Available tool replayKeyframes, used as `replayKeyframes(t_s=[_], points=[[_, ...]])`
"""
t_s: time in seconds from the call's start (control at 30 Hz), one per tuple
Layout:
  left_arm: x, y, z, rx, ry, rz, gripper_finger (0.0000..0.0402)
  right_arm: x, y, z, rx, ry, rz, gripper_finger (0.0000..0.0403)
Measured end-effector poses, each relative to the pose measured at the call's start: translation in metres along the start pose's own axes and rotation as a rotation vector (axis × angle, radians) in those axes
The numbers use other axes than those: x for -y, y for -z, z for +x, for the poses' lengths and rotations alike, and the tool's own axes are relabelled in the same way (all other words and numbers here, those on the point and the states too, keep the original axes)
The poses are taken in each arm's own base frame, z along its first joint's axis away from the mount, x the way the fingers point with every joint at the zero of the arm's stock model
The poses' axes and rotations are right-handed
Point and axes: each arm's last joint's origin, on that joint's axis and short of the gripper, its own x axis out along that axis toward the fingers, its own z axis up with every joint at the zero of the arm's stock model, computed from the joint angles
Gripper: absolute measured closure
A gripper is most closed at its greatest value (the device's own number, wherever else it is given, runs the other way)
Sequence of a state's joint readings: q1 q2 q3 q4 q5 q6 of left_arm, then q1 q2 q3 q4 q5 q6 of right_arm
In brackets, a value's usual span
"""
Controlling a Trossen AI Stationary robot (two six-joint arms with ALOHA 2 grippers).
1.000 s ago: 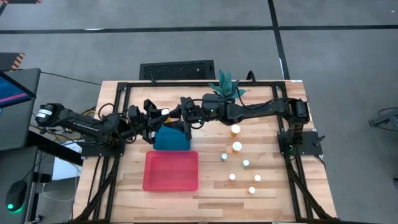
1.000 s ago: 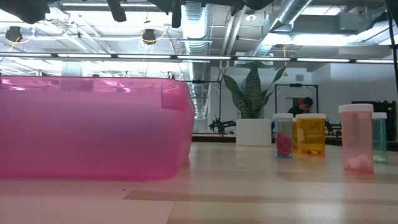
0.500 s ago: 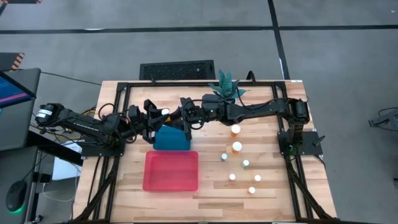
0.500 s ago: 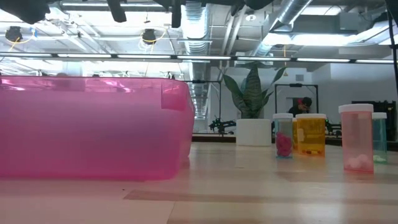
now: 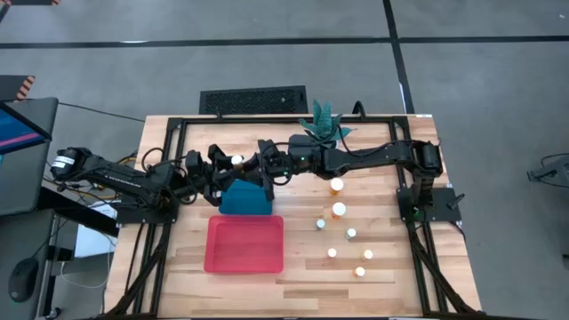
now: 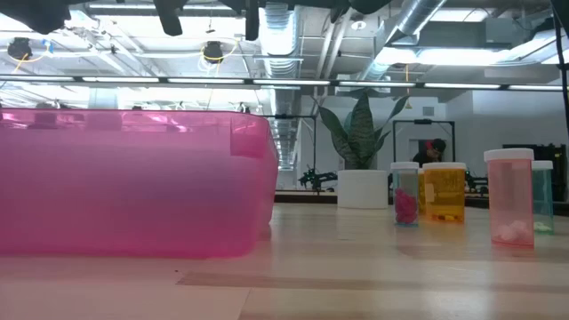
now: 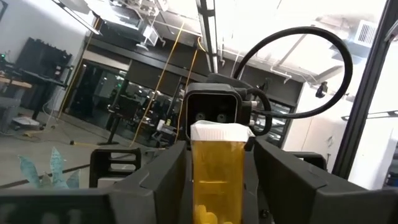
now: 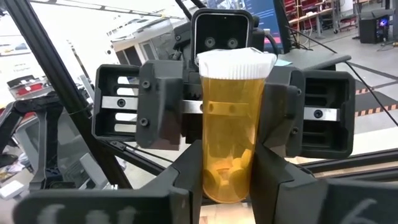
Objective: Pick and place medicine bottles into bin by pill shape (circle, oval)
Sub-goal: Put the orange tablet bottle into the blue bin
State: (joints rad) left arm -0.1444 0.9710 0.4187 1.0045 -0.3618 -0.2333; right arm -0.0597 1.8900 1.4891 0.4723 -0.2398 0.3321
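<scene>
One amber medicine bottle with a white cap is held by my right gripper above the blue bin, at the far middle of the table. My left gripper comes from the table's left and my right gripper from the right; they face each other, and only the right one is shut on the bottle. The bottle stands upright in the left wrist view and in the right wrist view, with pale pills at its bottom. Several other bottles stand on the table's right half. My left gripper is letting go of the bottle's body between its two fingers, level, from the table's left. In the right wrist view its fingers stand open beside the upper body just under the cap. The bottle is upright and clear of the bin. My right gripper pinches the bottle's lower body between its two fingers, level, from the table's right. The fingers stand on either side of the amber wall. The bottle is upright, cap up, lifted clear.
A pink bin lies near the front, just before the blue bin; it fills the low view's left. A white pot with a green plant stands at the far edge. Bottles stand in the low view's right.
</scene>
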Motion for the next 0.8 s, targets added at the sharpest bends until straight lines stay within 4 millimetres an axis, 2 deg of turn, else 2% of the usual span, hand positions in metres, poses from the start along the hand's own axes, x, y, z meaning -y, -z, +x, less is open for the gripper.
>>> replayKeyframes(t_s=[0.3, 0.6, 0.8], points=[[0.0, -0.004, -0.006, -0.066, 0.024, -0.068, 0.0184, 0.002, 0.003, -0.001, -0.042, 0.001, 0.009, 0.0296], [-0.005, -0.02, -0.027, -0.165, -0.012, -0.13, 0.0171, 0.004, 0.009, -0.002, -0.126, -0.046, 0.03, 0.0296], [-0.007, -0.023, -0.039, -0.248, -0.012, -0.198, 0.0157, 0.005, 0.016, -0.003, -0.2, -0.042, 0.054, 0.0295]])
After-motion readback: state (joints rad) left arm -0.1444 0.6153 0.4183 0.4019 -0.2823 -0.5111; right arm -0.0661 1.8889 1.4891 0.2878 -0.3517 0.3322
